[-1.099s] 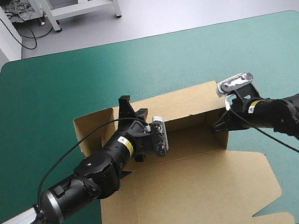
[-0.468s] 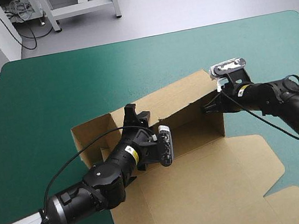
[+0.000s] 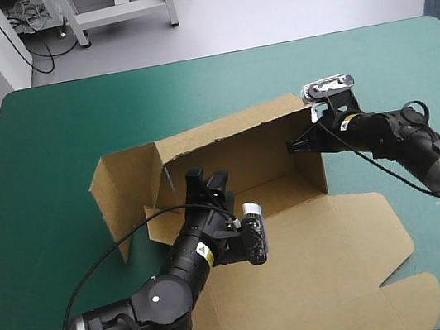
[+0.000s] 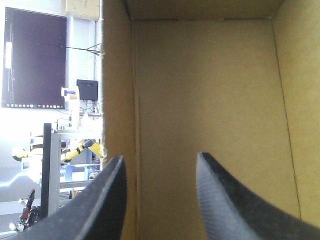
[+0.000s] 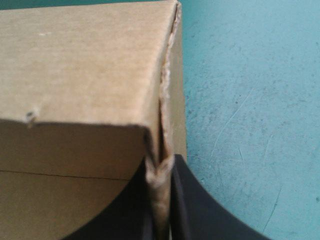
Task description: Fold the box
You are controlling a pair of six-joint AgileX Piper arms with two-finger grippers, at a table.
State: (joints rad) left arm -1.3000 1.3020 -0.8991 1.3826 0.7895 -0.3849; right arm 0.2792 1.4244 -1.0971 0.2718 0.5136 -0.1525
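The brown box [image 3: 328, 265] lies near the table's middle, with its lid flat toward the near edge. Its back wall [image 3: 233, 142] and right wall stand raised, and a left flap [image 3: 119, 189] splays outward. My left gripper [image 3: 207, 179] is open inside the box by the left wall. In the left wrist view it [image 4: 160, 156] points across the box at the cardboard inside [image 4: 210, 90], nothing held. My right gripper [image 3: 294, 146] is shut on the top of the right wall at the far right corner. The right wrist view shows the board edge [image 5: 161, 125] pinched in that gripper [image 5: 160, 159].
Bare teal-green cover [image 3: 71, 121] runs along the far side and the left of the box, and more [image 5: 240, 100] shows beside the right wall. The lid's flaps [image 3: 408, 294] reach toward the near right edge.
The right gripper has drawn the right wall away from the near edge. The box has turned, its left flap has swung out, and the left arm has pulled nearer.
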